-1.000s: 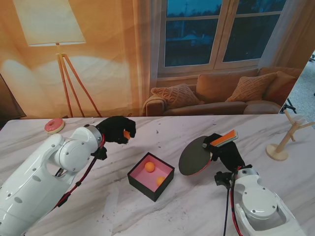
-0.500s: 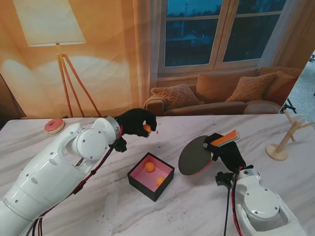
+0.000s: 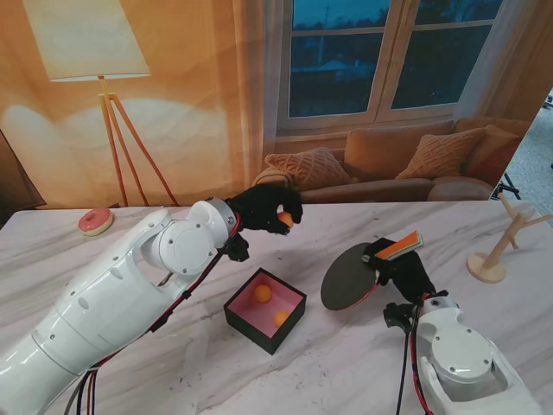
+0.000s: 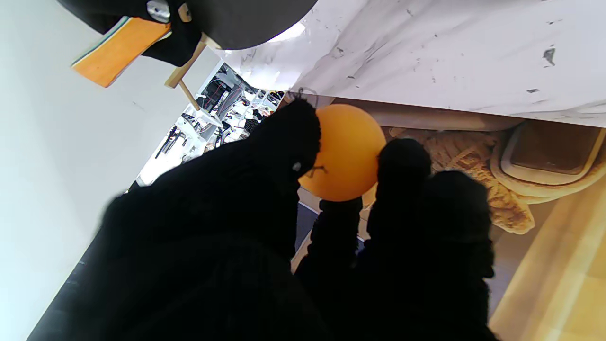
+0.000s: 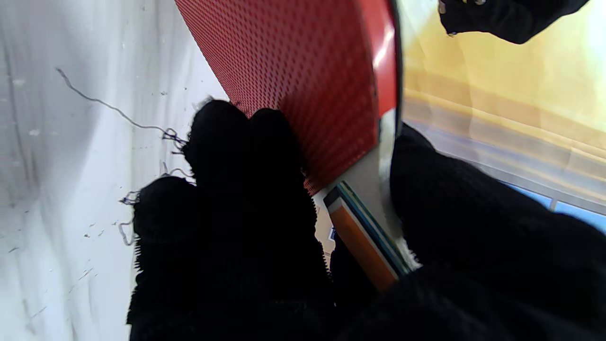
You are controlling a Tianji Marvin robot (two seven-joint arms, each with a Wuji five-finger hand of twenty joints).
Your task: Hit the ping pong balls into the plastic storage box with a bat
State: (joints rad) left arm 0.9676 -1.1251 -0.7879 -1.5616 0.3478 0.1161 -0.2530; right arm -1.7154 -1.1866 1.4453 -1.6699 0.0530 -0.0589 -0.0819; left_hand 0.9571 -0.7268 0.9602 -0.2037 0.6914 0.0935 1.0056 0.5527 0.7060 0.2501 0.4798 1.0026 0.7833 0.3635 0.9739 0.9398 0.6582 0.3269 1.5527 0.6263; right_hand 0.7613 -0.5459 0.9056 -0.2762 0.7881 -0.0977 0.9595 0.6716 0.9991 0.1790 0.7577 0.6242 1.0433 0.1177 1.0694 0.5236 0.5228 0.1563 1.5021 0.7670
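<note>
Counting three orange ping pong balls in total: one held ball (image 3: 286,220) is pinched in the fingertips of the left hand (image 3: 266,208), raised at centre frame of the stand view, farther from me than the storage box (image 3: 265,309). Two boxed balls (image 3: 263,294) lie inside that single black, pink-lined box, which sits on the marble table (image 3: 346,372) at lower centre. From the left wrist, the fingers (image 4: 289,142) press on either side of the held ball (image 4: 345,151). One bat (image 3: 350,277) is clamped in the right hand (image 3: 402,272) at right of centre, black face tilted toward the box, orange handle pointing to the upper right. One pink doughnut (image 3: 95,221) rests at far left. One wooden stand (image 3: 501,246) occupies the right edge.
</note>
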